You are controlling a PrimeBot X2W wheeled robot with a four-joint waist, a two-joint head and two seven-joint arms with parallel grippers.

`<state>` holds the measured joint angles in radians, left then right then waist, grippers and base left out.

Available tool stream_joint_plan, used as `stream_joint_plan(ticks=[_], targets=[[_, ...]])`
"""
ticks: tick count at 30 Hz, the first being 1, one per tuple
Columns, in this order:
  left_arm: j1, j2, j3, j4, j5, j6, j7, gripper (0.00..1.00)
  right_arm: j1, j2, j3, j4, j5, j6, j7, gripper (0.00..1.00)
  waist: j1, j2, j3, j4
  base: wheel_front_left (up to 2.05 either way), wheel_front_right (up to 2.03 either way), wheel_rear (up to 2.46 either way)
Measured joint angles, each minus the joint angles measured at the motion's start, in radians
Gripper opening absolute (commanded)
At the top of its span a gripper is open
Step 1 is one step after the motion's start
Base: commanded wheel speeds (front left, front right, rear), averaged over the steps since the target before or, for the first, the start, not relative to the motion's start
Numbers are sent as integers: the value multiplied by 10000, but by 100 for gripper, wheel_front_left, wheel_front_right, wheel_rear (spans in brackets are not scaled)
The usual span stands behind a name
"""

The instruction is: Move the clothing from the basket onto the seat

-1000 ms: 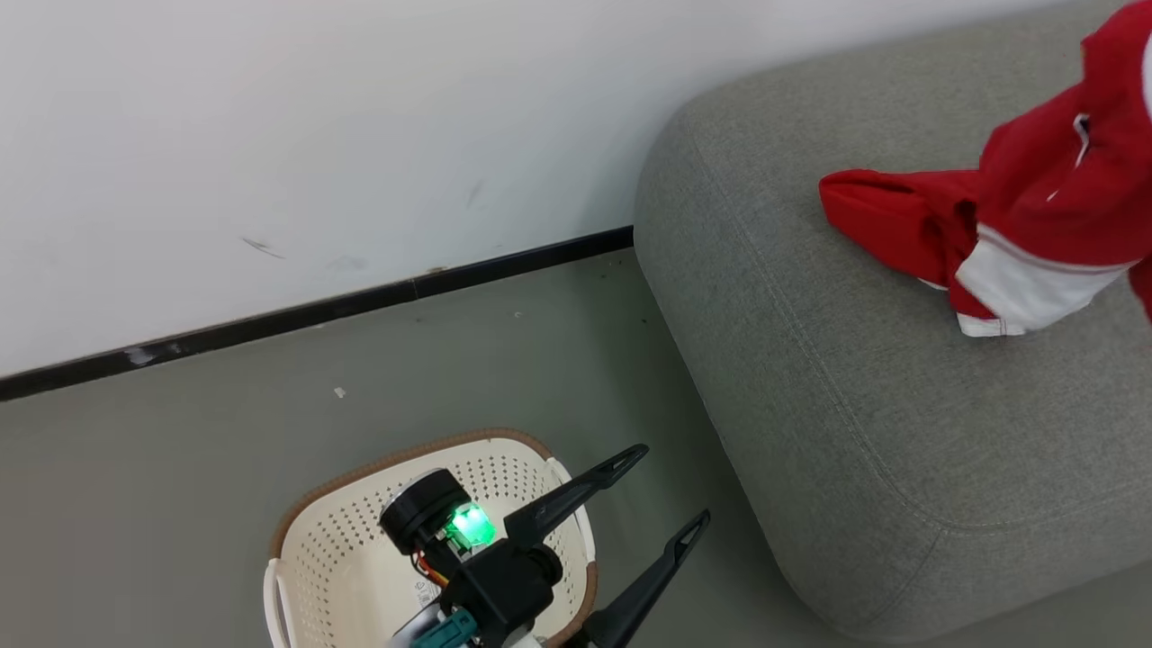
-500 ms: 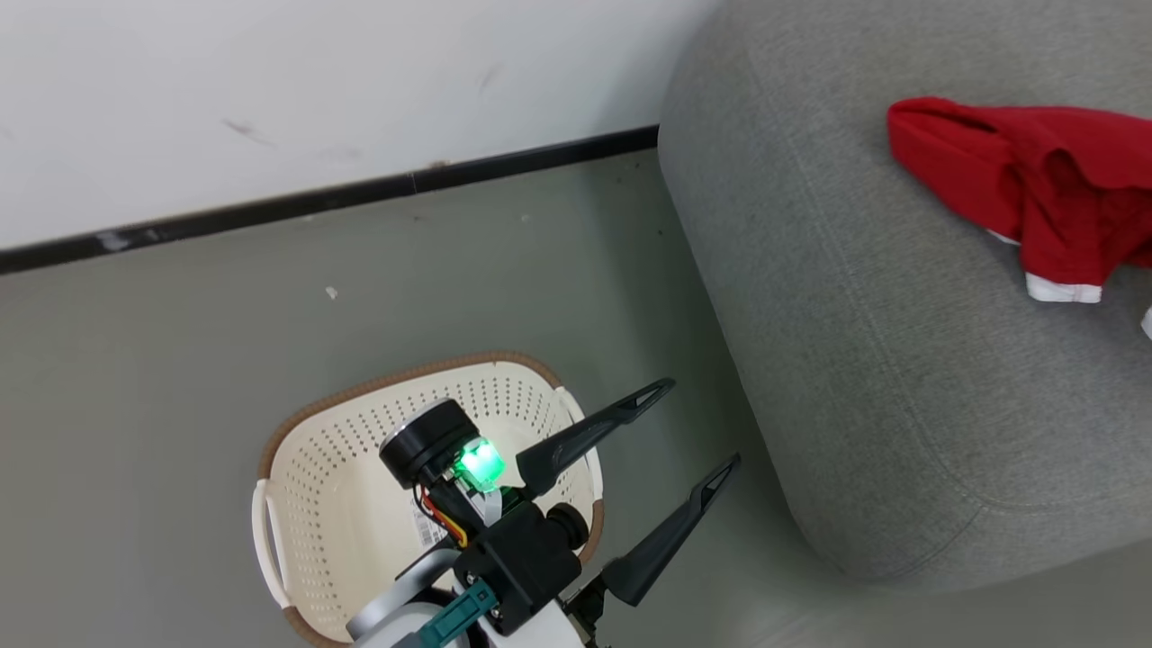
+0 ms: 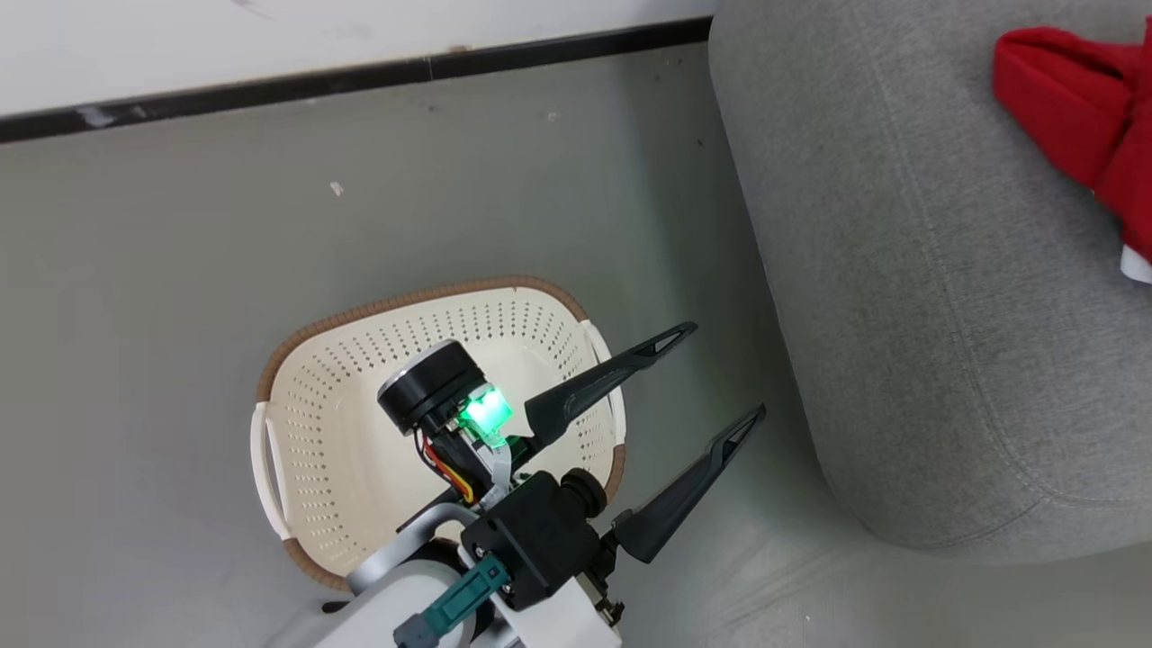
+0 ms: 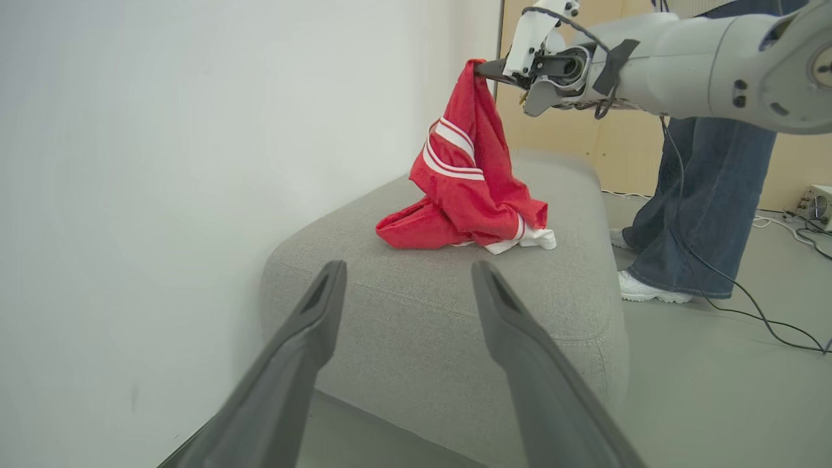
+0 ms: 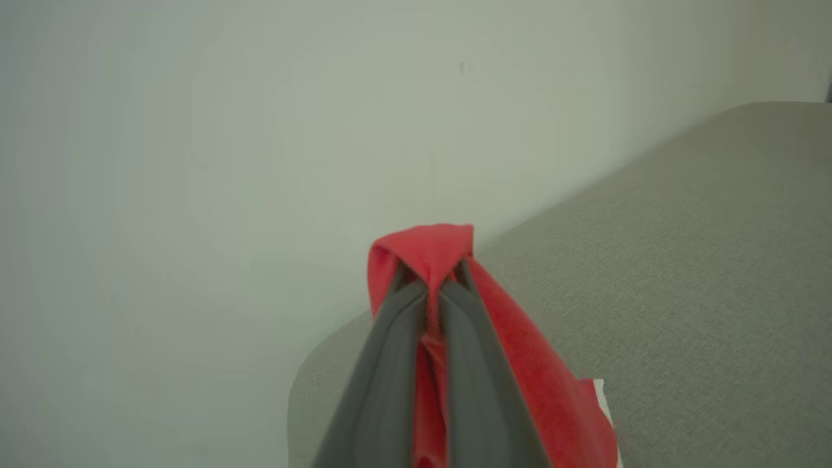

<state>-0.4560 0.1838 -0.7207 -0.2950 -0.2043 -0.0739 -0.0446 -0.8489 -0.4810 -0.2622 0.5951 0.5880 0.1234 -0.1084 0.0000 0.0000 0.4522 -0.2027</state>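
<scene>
Presently, the left gripper (image 3: 724,371) stands with its fingers spread wide and nothing between them. The cream laundry basket (image 3: 360,310) lies on the floor under its wrist. Ahead of those fingers, the grey sofa seat (image 4: 422,305) carries the red clothing (image 4: 468,211). The right gripper (image 4: 484,68) is clamped tight on the top fold of the white-striped garment (image 4: 455,156), which hangs from it, lower folds resting on the cushion.

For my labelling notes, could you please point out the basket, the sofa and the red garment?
basket (image 3: 333,423), head view, perforated cream inside, on its left part.
sofa (image 3: 900,270), head view, bare seat top.
red garment (image 4: 468,195), left wrist view, fabric just below the white stripes.
</scene>
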Motion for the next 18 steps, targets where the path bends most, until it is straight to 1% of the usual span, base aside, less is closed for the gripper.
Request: stream_joint_plan(ticks=[4,13,14,15,16,17,18], targets=[[-254,4,0,-6,54,-40,12,100,121,180,81,307,-19,0,-272,0,0,0,368,96,0,0,0],[-778,2,-4,4,134,-142,38,100,466,412,399,537,-15,0,-894,0,0,0,1041,208,0,0,0],[-825,6,-2,10,136,-169,38,100,466,431,476,525,-13,0,-920,9,0,0,1105,204,0,0,0],[-871,21,6,13,151,-171,36,100,464,481,550,504,4,0,-976,21,0,0,1163,192,0,0,0],[-911,50,36,29,167,-171,35,100,461,558,681,477,8,0,-1024,29,0,0,1212,167,0,0,0],[-927,86,88,98,174,-173,12,100,460,679,846,462,6,0,-1078,29,0,0,1240,119,0,0,0],[-928,121,117,186,169,-174,-15,100,461,809,972,462,2,0,-1116,44,0,0,1250,64,0,0,0]])
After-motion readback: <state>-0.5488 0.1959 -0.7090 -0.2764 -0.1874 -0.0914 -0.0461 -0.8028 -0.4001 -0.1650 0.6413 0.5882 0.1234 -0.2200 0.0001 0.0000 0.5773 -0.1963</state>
